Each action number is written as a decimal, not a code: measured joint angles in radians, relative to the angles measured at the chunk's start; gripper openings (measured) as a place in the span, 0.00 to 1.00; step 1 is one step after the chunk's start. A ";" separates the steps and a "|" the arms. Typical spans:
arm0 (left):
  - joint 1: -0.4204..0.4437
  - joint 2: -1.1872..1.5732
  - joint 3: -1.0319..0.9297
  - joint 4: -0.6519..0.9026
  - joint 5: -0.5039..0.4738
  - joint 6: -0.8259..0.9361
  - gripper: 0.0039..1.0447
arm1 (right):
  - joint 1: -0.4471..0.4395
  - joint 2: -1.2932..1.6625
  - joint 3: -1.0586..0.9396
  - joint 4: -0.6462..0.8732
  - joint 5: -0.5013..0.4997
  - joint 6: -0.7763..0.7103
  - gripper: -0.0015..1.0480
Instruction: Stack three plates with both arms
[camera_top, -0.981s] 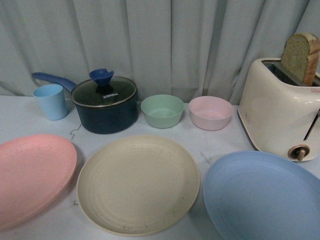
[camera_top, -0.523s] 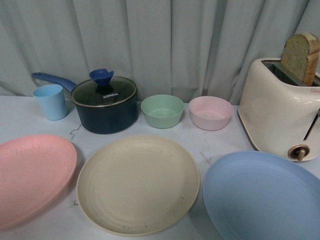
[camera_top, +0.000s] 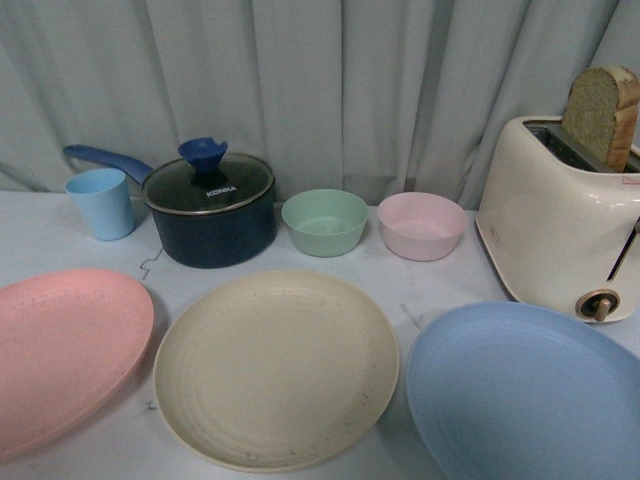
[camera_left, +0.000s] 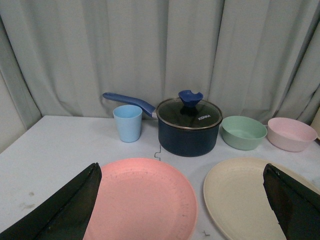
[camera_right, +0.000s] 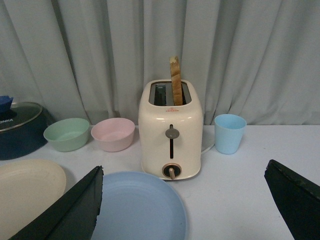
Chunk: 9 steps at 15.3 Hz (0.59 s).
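Note:
Three plates lie side by side, flat on the white table: the pink plate (camera_top: 60, 350) at the left, the cream-beige plate (camera_top: 275, 365) in the middle, the light blue plate (camera_top: 525, 395) at the right. None touches another. No arm shows in the front view. In the left wrist view my left gripper (camera_left: 182, 200) is open and held above the near table edge, over the pink plate (camera_left: 142, 200) and the cream plate (camera_left: 245, 200). In the right wrist view my right gripper (camera_right: 182, 205) is open, with the blue plate (camera_right: 135, 207) between and below its fingers.
Behind the plates stand a light blue cup (camera_top: 100, 203), a dark blue lidded saucepan (camera_top: 210, 210), a green bowl (camera_top: 324, 222) and a pink bowl (camera_top: 421, 226). A cream toaster (camera_top: 560, 215) with bread stands at the right, close to the blue plate. Another blue cup (camera_right: 229, 133) is beyond it. Curtain behind.

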 joint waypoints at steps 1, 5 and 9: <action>0.000 0.000 0.000 0.000 0.000 0.000 0.94 | 0.000 0.000 0.000 0.000 0.000 0.000 0.94; 0.000 0.000 0.000 0.000 0.000 0.000 0.94 | 0.000 0.000 0.000 0.000 0.000 0.000 0.94; 0.000 0.000 0.000 0.000 0.000 0.000 0.94 | 0.000 0.000 0.000 0.000 0.000 0.000 0.94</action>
